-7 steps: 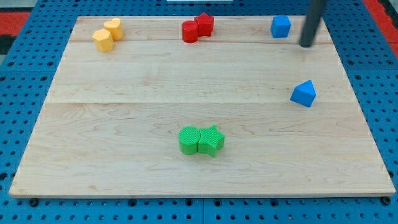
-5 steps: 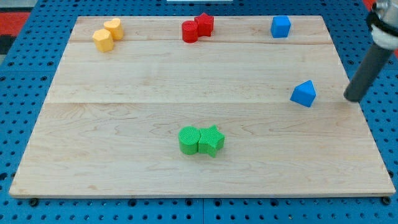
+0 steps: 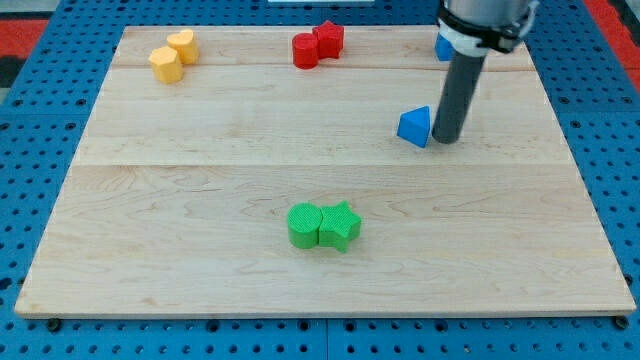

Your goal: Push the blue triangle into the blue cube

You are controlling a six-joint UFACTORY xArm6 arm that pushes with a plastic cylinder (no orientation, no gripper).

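Note:
The blue triangle lies on the wooden board right of centre. My tip stands right against its right side, touching it. The rod rises from there toward the view's top and hides most of the blue cube, of which only a sliver shows near the board's top edge, above the triangle and a little to its right.
Two yellow blocks sit at the top left. A red cylinder and a red star sit together at the top centre. A green cylinder and a green star touch each other at the bottom centre.
My tip swept from the triangle's right side leftward into it. The blue triangle slid left and slightly up the view. The rod now covers the blue cube.

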